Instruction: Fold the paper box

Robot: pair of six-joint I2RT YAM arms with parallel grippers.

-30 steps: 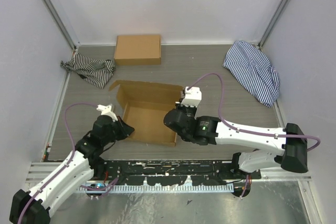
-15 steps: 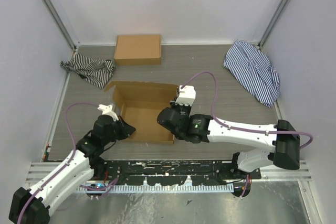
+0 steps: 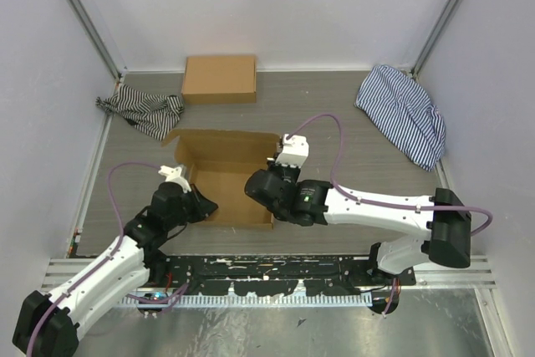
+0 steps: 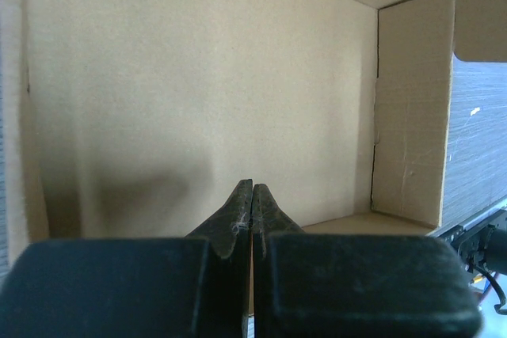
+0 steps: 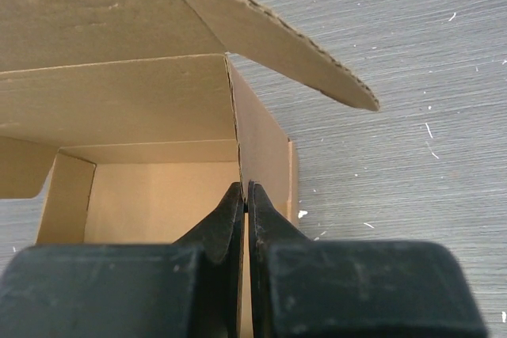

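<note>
Paper box [image 3: 230,194], plain brown die-cut corrugated cardboard: partly formed; sits left of centre on the grey wood-grain table [image 3: 334,123], close to the near edge, between the two arms. Looks done so far: floor lying flat; side walls raised into a shallow rectangular tray; inner corners squared. Looks left to do: lid panel at the far side stands open, its rounded ear flap splayed out over the table, not yet folded down or tucked in. Pinched at the right side wall by the right gripper [image 5: 244,194], black fingers closed on the wall's top edge; met at the left side by the left gripper [image 4: 252,191], fingers pressed together before a bare inside panel; cannot tell whether any cardboard is caught between them. Matte, fibrous board throughout; fluted along cut edges; sharply creased at folds; stiff, yet probably springs back open unless the tabs get locked.
</note>
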